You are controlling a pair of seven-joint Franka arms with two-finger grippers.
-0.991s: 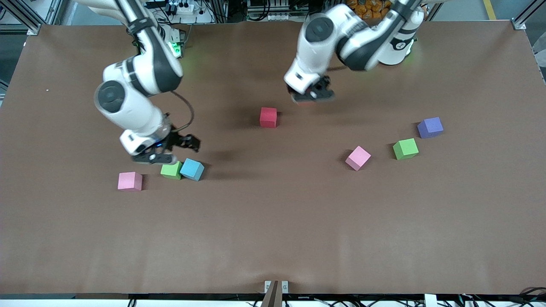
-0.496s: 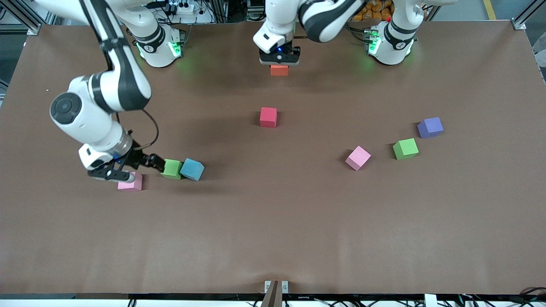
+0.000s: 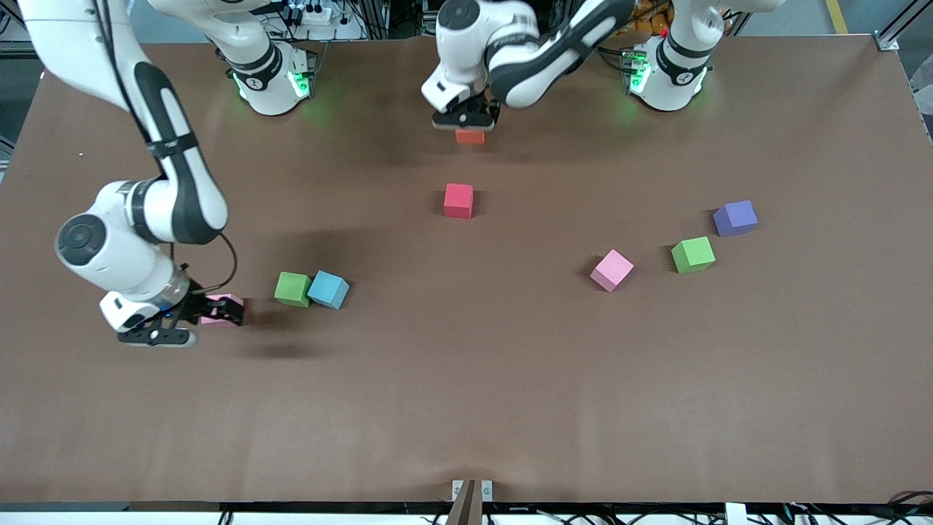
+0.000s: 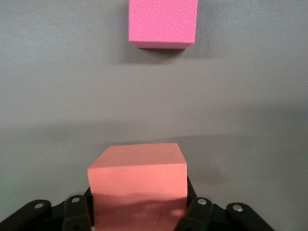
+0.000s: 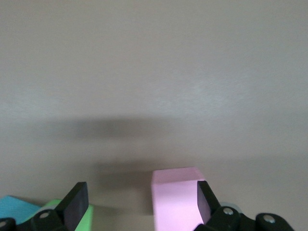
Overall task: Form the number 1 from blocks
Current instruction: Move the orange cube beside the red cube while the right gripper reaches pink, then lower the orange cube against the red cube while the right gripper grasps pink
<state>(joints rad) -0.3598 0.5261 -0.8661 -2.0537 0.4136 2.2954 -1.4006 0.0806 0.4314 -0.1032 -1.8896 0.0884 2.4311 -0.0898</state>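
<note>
Gripping the orange block [image 3: 470, 136], the left gripper [image 3: 466, 120] risks setting it askew of the red block [image 3: 458, 200] — the right gripper [image 3: 191, 319], open, could nudge the pink block [image 3: 222, 309].

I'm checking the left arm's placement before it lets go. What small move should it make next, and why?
Probably lower the orange block to the table, in line with the red block, then open. The left gripper is shut on it over the table near the robots' bases. The right gripper, open, is at a pink block.
</note>
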